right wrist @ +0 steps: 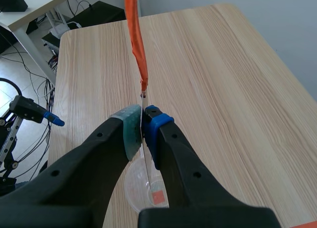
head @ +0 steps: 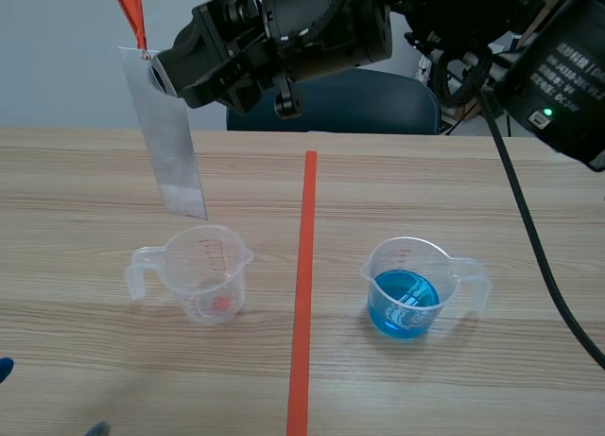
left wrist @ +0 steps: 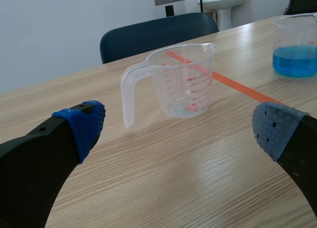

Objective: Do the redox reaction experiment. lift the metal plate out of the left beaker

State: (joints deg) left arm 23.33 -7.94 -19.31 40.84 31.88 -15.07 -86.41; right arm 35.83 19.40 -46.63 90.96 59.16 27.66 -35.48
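A thin silver metal plate (head: pixel 170 143) hangs tilted from an orange ribbon (head: pixel 130 10), its lower end just above the rim of the left beaker (head: pixel 203 270). That clear, handled beaker shows a red mark at its bottom. My right gripper (head: pixel 161 72) reaches across from the right, high up, and is shut on the plate's top edge. In the right wrist view the plate (right wrist: pixel 147 171) shows edge-on between the pads of the gripper (right wrist: pixel 142 126), with the beaker (right wrist: pixel 136 191) below. My left gripper (left wrist: pixel 178 129) is open and low, with the beaker (left wrist: pixel 183 82) ahead of it.
A second beaker (head: pixel 406 289) with blue liquid stands right of the orange tape line (head: pixel 304 294). A blue chair (head: pixel 340 105) sits behind the table's far edge. A black cable (head: pixel 529 228) hangs over the table's right side.
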